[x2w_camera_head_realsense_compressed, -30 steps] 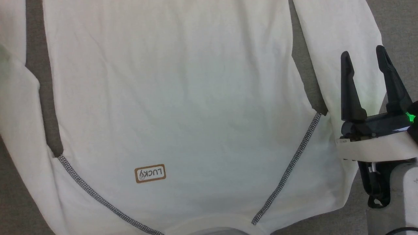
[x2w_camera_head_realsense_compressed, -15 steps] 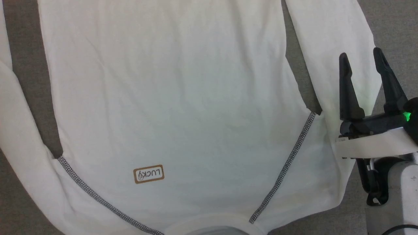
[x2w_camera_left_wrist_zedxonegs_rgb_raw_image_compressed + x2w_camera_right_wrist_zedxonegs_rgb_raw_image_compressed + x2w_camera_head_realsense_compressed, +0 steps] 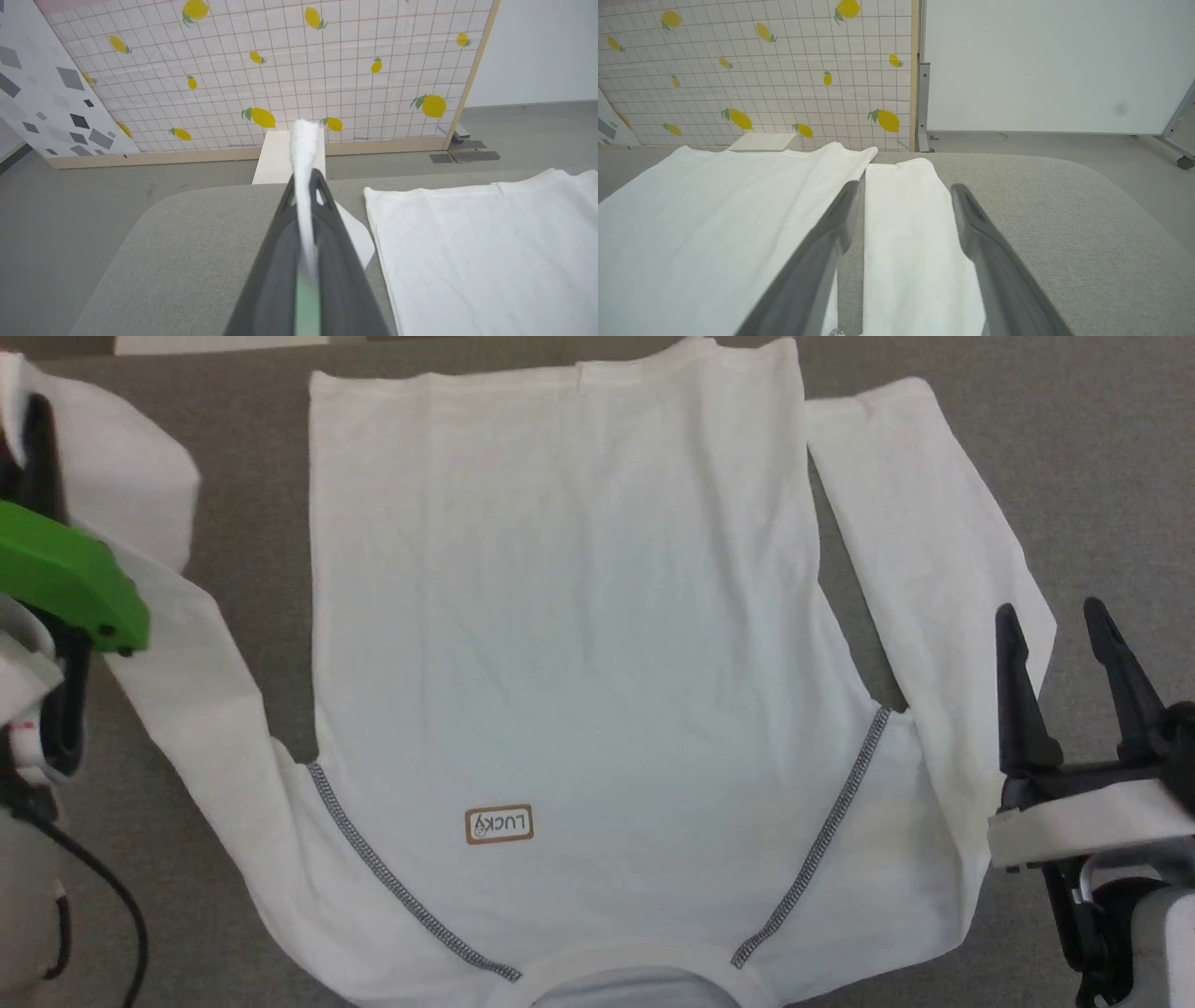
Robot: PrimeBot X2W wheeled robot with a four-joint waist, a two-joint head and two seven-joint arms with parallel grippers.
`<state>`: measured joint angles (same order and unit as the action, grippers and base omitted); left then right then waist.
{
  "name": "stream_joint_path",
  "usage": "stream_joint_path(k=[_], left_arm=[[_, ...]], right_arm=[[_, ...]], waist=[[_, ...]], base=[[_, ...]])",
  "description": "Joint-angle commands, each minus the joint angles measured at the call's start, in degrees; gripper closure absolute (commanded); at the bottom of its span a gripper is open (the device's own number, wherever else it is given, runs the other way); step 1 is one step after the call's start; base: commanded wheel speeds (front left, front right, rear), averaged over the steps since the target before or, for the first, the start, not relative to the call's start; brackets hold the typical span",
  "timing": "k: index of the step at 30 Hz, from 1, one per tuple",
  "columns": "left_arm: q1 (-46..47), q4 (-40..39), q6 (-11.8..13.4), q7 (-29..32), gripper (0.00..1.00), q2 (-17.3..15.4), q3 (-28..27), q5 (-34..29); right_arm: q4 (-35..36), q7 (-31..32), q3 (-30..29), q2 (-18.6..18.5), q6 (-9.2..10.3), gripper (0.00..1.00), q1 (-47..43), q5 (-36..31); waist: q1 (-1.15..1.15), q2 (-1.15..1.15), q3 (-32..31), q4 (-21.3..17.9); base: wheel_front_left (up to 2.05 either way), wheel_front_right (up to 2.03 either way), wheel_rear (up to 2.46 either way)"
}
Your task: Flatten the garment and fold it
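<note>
From the head view I see the garment point(image 3: 560, 616) spread flat, chest up, with the grey woven table point(image 3: 1074, 448) under it. It is thin white cloth, lightly creased. 2 dark grey stitched seams point(image 3: 822, 840) slant out from its collar, and a small brown-edged rectangular label point(image 3: 499, 825) sits on its chest. My left gripper point(image 3: 37, 420) is at the cuff end of the garment's left sleeve point(image 3: 187, 663), which bunches up around it. My right gripper point(image 3: 1047, 616) is just beside the garment's right sleeve point(image 3: 915, 541), its 2 fingers spread with nothing between them.

In the left wrist view my fingers are pressed together on a ridge of white sleeve cloth that pokes past the tips. Beyond the garment stands a rigid white box point(image 3: 275, 158); I cannot tell what it contains.

In the right wrist view the open fingers straddle the right sleeve; whether they touch it I cannot tell.
</note>
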<state>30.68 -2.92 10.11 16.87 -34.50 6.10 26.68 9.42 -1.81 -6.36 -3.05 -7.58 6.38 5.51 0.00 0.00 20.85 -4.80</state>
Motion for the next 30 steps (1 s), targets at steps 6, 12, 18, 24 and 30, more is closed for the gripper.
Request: stream_joint_path(k=[6,12,18,24,30], left_arm=[[-4.9,-14.8,1.8,3.0,1.0,3.4,5.3,-1.3],[-2.9,-18.1,0.2,3.6,1.0,12.3,16.4,-0.8],[-0.3,-7.3,-3.7,2.2,1.0,22.8,28.2,0.2],[-1.1,7.4,-7.7,0.7,1.0,28.7,37.2,0.4],[-2.4,21.8,-11.5,-0.7,1.0,30.7,44.0,0.8]], right_arm=[[2.6,2.2,-1.2,0.2,0.09,0.0,-3.8,0.9],[3.1,3.0,-1.1,0.2,0.09,0.0,-4.9,1.5],[3.4,3.5,0.3,0.2,0.09,0.0,-4.8,2.1],[2.8,3.1,0.2,0.2,0.09,0.0,-4.5,2.8],[1.8,2.5,0.7,0.2,0.09,0.0,-4.1,3.2]], waist=[[0.0,0.0,-11.9,7.3],[0.0,0.0,-13.0,7.7],[0.0,0.0,-12.0,5.3],[0.0,0.0,-10.6,1.8],[0.0,0.0,-9.2,-1.2]], base=[[0.0,0.0,0.0],[0.0,0.0,0.0],[0.0,0.0,0.0],[0.0,0.0,0.0],[0.0,0.0,0.0]])
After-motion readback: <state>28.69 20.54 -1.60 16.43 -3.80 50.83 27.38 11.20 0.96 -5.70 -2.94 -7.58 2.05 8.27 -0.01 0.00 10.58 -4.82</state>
